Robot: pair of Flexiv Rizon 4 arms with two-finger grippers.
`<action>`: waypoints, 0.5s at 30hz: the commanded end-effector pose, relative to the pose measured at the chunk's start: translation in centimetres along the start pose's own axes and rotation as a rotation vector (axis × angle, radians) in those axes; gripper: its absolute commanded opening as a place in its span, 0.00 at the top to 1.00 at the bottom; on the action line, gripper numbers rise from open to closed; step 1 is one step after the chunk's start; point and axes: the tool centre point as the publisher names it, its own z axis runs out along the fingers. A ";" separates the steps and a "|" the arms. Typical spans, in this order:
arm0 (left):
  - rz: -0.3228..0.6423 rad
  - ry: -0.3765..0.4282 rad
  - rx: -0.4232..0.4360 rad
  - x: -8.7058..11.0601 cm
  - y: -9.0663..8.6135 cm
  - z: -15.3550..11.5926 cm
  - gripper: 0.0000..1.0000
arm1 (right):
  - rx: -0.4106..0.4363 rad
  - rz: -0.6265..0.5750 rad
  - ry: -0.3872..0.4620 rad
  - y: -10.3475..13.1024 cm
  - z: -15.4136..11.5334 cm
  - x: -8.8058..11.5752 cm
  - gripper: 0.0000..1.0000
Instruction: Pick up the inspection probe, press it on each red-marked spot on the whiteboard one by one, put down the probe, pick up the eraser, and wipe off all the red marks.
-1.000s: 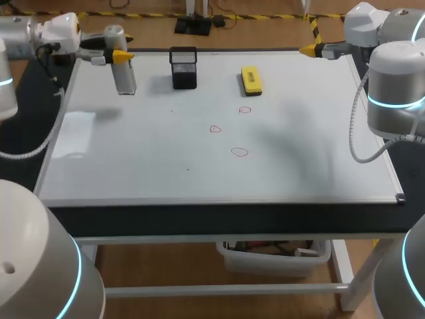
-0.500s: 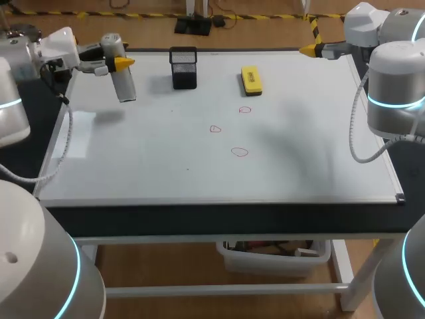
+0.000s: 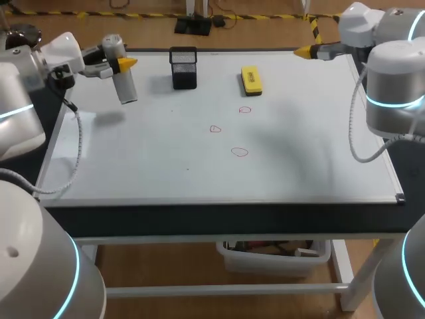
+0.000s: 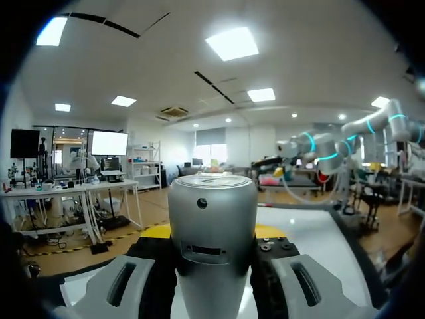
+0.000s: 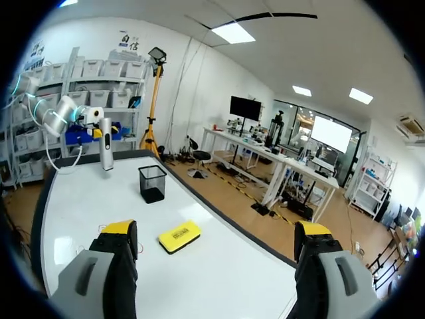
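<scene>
Probe (image 3: 125, 83): a silver cylinder in the left gripper (image 3: 118, 64), over the whiteboard's (image 3: 166, 159) far left corner. It is slightly tilted. Its lower end is off the board, and its shadow (image 3: 109, 117) lies apart from it on the surface.

Left wrist view: the probe (image 4: 212, 226) fills the middle. Black pads press it from both sides, so the left gripper is clamped on the barrel. The yellow tips are mostly hidden behind the barrel and only slivers show. The probe's lower end runs out of view.

Three red marks (image 3: 240, 152) sit mid-board and are partly visible in the right wrist view too. The yellow eraser (image 3: 251, 79) lies flat beyond them. A black mesh cup (image 3: 184, 67) stands between the eraser and the probe.

Right gripper (image 3: 305, 50): at the board's far right corner. From the head view, the spread of its fingers cannot be told. In the right wrist view the right gripper (image 5: 216, 229) stands wide apart with nothing between its fingers. Ahead of it are the eraser (image 5: 179, 236) and then the mesh cup (image 5: 152, 183). Farther off is the probe (image 5: 105, 153), small in the view and held by the left arm (image 5: 63, 109). Contact with the board at its lower end is hard to make out there.
</scene>
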 end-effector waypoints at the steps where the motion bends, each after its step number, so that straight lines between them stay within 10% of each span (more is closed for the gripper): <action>1: 0.003 -0.049 0.003 0.3 -0.1 0.0 1.00 | 0.018 -0.054 0.083 0.9 3.0 -0.5 0.00; 15: 0.003 -0.049 0.003 0.3 -0.1 0.0 1.00 | 0.150 -0.526 0.506 0.5 8.1 0.9 0.00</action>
